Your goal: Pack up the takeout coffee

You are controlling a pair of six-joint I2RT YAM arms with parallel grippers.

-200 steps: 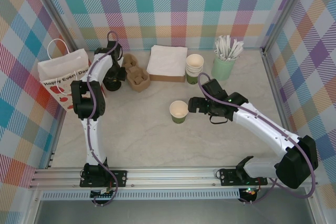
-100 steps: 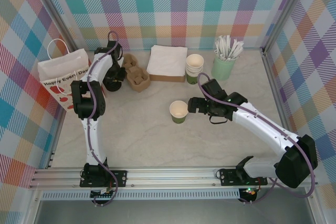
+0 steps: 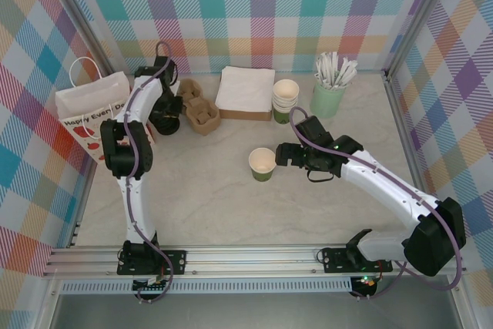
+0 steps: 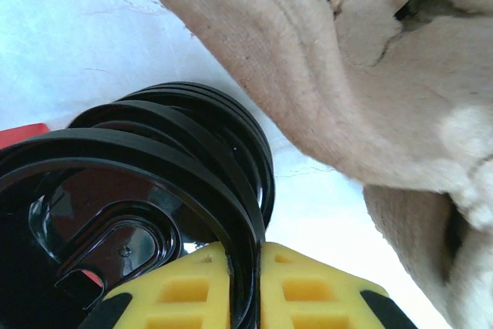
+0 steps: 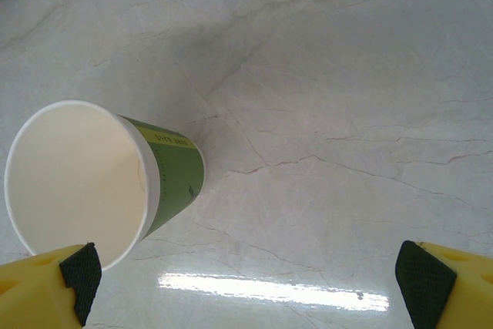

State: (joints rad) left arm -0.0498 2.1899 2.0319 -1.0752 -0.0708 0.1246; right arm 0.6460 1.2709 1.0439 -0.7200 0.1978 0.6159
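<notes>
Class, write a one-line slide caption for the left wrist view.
Left gripper pinches the rim of one black lid in a stack, beside the tan pulp cup carrier.

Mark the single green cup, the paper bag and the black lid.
takeout coffee cup [image 3: 262, 162], top external view, cream inside.
paper bag [image 3: 85, 113], top external view, printed front face.
black lid [image 4: 108, 190], left wrist view, flat face inside the rim.

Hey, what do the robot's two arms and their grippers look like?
Both the left arm and the right arm have white links, black joints and a purple cable running along them. The left gripper has yellow fingers moulded with a grid pattern; the right gripper has yellow fingers that end in black pads.
</notes>
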